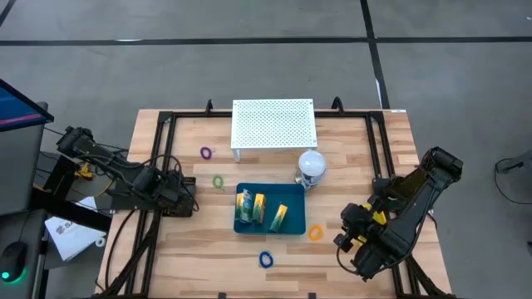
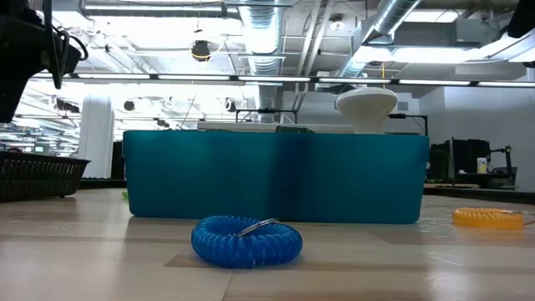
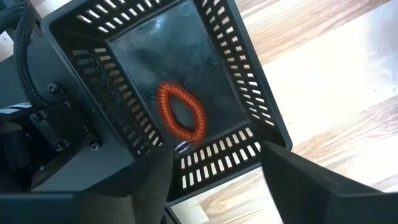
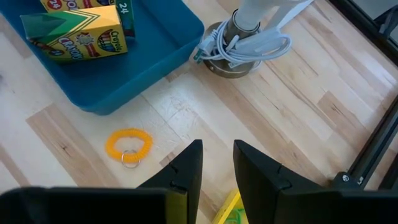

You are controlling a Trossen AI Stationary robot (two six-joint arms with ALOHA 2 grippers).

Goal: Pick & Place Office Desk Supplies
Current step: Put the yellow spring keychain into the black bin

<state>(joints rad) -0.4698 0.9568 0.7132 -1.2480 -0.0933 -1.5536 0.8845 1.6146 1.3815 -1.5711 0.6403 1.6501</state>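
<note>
A: Where does everything sit on the desk (image 1: 166, 249)?

B: Take the tray (image 1: 270, 228) as the dial's centre. Crayon boxes and a packet (image 1: 279, 217) lie in it. The perforated board (image 1: 274, 123) stands at twelve, the ball-shaped lamp (image 1: 312, 164) at one.

A: And the loops?

B: One loop (image 1: 218, 181) at ten, another (image 1: 206, 153) farther out at eleven. A third (image 1: 316, 233) lies at four, just beside the tray; a fourth (image 1: 266, 259) at six. The last loop (image 3: 181, 112) lies in the slotted basket (image 3: 245, 81) at nine

A: The arms?

B: The left end effector (image 3: 214, 171) is over that basket, the right end effector (image 4: 217, 163) near four
</note>
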